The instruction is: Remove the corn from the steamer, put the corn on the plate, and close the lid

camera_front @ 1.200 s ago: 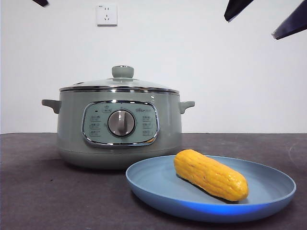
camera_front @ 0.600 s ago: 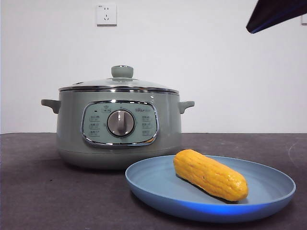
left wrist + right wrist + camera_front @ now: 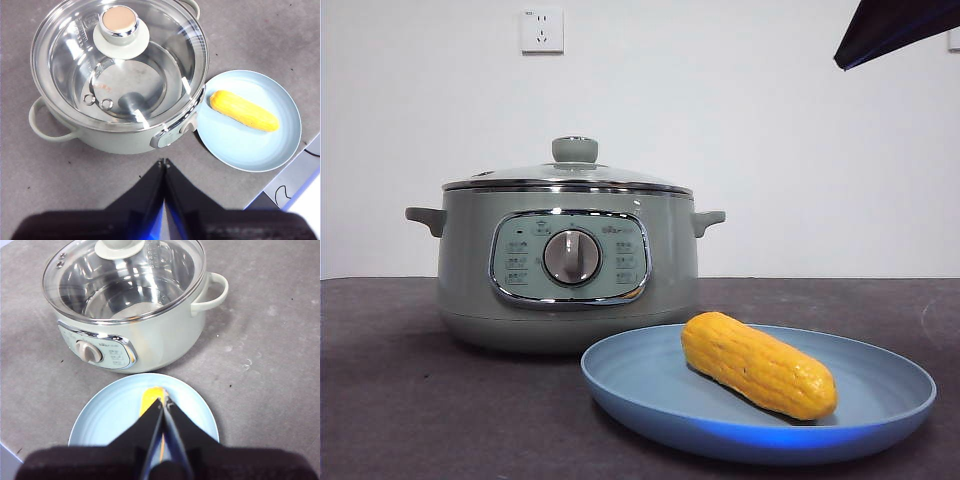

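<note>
The corn (image 3: 758, 363) lies on the blue plate (image 3: 880, 425) in front and to the right of the steamer (image 3: 567, 265). The glass lid (image 3: 570, 172) with its green knob sits closed on the steamer. In the left wrist view the left gripper (image 3: 163, 162) is shut and empty, high above the table beside the steamer (image 3: 120, 135), with the lid (image 3: 165, 45), plate (image 3: 240, 150) and corn (image 3: 243, 110) below. The right gripper (image 3: 163, 401) is shut and empty, high above the plate (image 3: 105, 415), hiding most of the corn (image 3: 150, 397). A black arm tip (image 3: 895, 25) shows top right.
A white wall socket (image 3: 542, 29) is on the back wall. The dark grey table (image 3: 410, 400) stretches left of the plate. In the left wrist view the table's edge and a cable (image 3: 280, 192) show near the plate.
One second ago two black tips showed at top right and one at top left. The top-left tip has left the view and the right ones closed into one tip. Nothing else moved.
</note>
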Action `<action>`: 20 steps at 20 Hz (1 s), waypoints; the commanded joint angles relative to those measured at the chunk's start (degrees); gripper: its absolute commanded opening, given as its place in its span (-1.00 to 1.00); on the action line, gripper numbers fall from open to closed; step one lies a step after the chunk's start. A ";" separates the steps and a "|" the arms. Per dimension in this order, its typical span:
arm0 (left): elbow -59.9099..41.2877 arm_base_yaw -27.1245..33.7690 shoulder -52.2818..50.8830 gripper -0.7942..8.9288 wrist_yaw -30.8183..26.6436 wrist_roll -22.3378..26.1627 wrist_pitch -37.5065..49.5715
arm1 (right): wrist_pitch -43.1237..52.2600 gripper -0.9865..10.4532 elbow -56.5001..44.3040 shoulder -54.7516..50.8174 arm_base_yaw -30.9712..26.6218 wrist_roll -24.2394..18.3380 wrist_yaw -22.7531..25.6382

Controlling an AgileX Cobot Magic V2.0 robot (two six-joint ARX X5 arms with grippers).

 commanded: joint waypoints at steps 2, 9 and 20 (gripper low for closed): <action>-0.26 1.11 -1.55 -0.84 0.28 4.42 11.06 | 0.35 -0.83 -0.20 0.02 0.07 -0.22 0.02; -2.01 14.21 -14.69 -0.84 7.30 9.09 27.98 | 0.35 -0.83 -0.20 0.02 0.07 -0.22 0.02; -57.22 28.15 -50.03 -0.84 2.27 3.63 52.13 | 0.35 -0.83 -0.20 0.00 0.07 -0.22 0.02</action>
